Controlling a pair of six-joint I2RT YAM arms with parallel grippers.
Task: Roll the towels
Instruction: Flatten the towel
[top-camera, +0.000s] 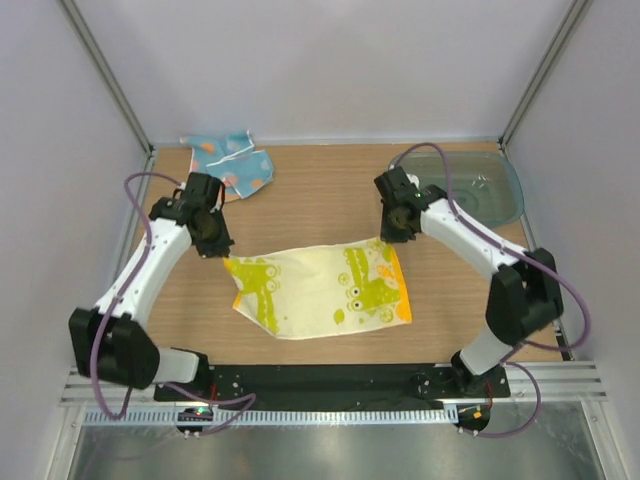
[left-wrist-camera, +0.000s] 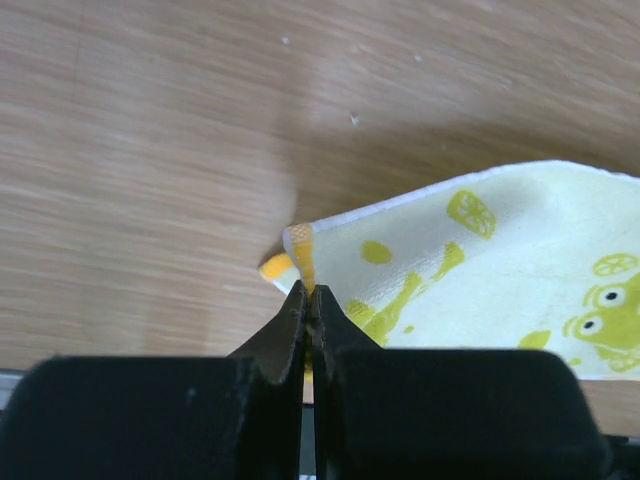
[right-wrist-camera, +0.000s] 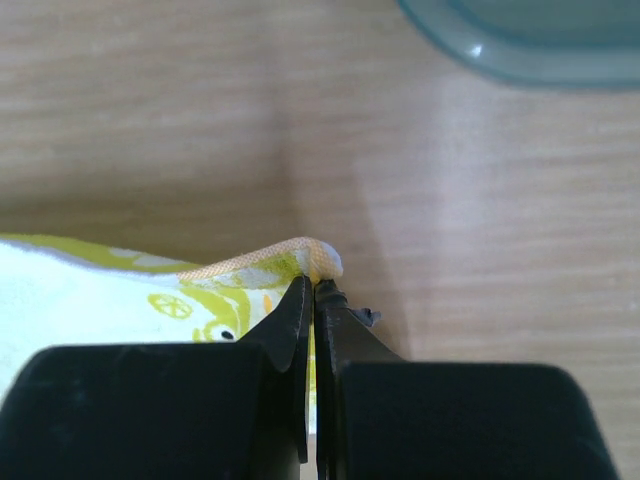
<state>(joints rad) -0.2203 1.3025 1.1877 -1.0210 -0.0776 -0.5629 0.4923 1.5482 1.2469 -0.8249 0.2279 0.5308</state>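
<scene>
A yellow towel (top-camera: 325, 290) with green frog print and orange edges lies spread in the middle of the table. My left gripper (top-camera: 222, 255) is shut on its far left corner (left-wrist-camera: 300, 250). The far right corner (right-wrist-camera: 315, 255) is pinched in my right gripper (top-camera: 390, 238), which is also shut. Both corners are lifted well off the wood. A light blue towel (top-camera: 232, 163) with orange and white shapes lies crumpled at the far left, behind the left arm.
A translucent teal tray (top-camera: 480, 185) stands at the far right corner, its rim (right-wrist-camera: 520, 60) just beyond my right gripper. Frame posts rise at both far corners. A black base rail (top-camera: 330, 380) runs along the near edge.
</scene>
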